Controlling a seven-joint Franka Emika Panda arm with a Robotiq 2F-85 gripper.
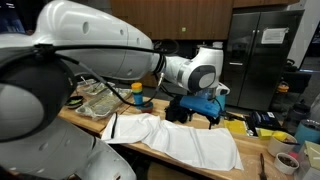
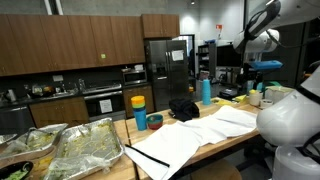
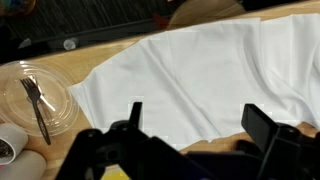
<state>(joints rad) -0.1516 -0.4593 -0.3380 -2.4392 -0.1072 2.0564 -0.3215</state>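
We are in a kitchen with dark wooden cabinets (image 2: 60, 45) and a steel fridge (image 2: 165, 65). The work is on a long wooden counter (image 3: 110, 50).

In the wrist view the claw (image 3: 198, 120) is spread wide. Its two black fingers (image 3: 133, 115) stand well apart and pinch nothing. Directly under it lies the white cloth (image 3: 210, 70), spread on the counter with some soft folds. The claw hangs above the cloth, and as far as we can see it does not touch it.

The wrist view shows a clear plastic lid (image 3: 58, 100) just beside the edge of the cloth, with a black fork (image 3: 37, 105) lying in it.

In an exterior view the claw (image 1: 203, 108) is above the cloth, but there we cannot tell how its fingers stand. A black bag (image 2: 183, 108) sits just beside the cloth in both exterior views. A yellow and blue cup (image 2: 139, 112) stands near the cloth, and the foil trays (image 2: 70, 150) lie close beside it. A blue bottle (image 2: 206, 90) behind the cloth appears most clearly in one exterior view. In that same view the arm (image 2: 265, 30) is at the picture edge, and the claw is small but can be made out.
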